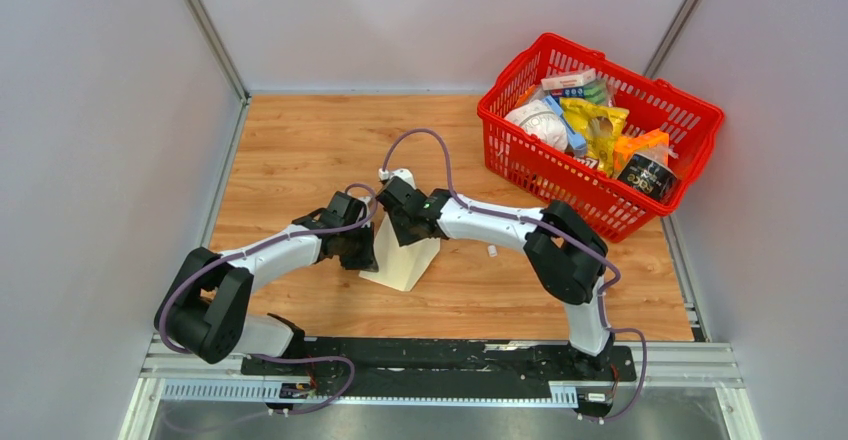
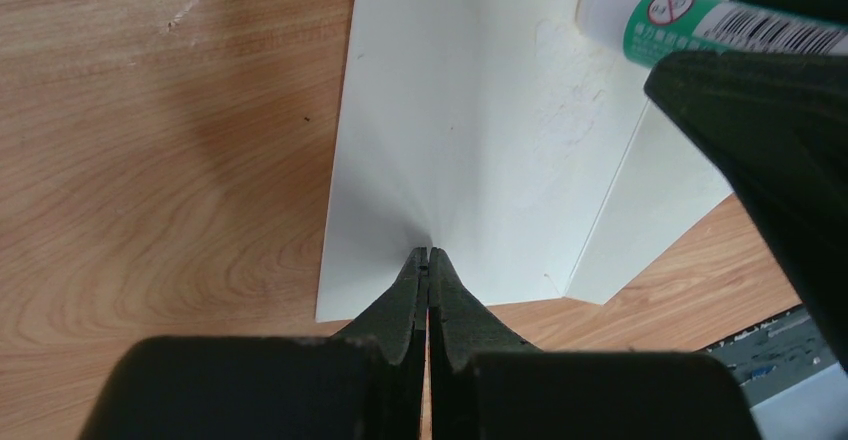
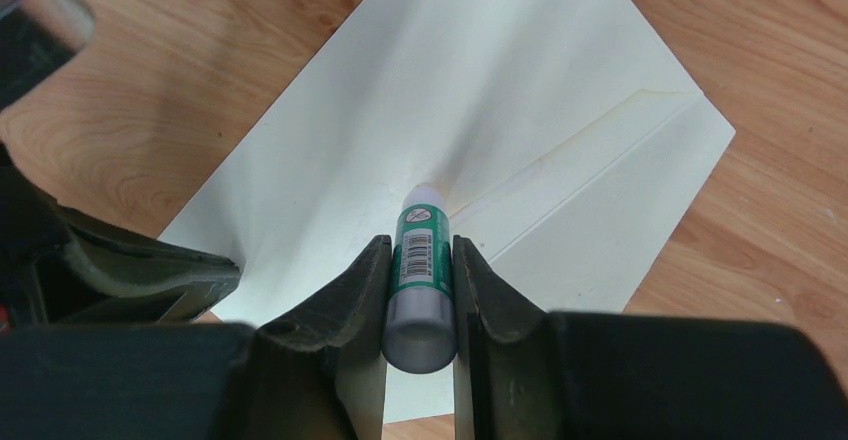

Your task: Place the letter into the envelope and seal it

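The pale cream envelope [image 1: 402, 263] lies flat on the wooden table, its flap side up [image 3: 500, 80]. My left gripper [image 1: 360, 248] is shut, and its closed tips [image 2: 428, 252] press down on the envelope [image 2: 470, 110] near one edge, where the paper creases around them. My right gripper [image 3: 418, 245] is shut on a green glue stick [image 3: 421, 260]. The stick's white tip touches the envelope by the flap's fold line. That glue stick [image 2: 690, 18] also shows at the top right of the left wrist view. The letter is out of view.
A red shopping basket [image 1: 600, 205] full of groceries stands at the back right. A small white piece [image 1: 492, 251] lies on the table under the right forearm. Grey walls close in the table at the left, back and right.
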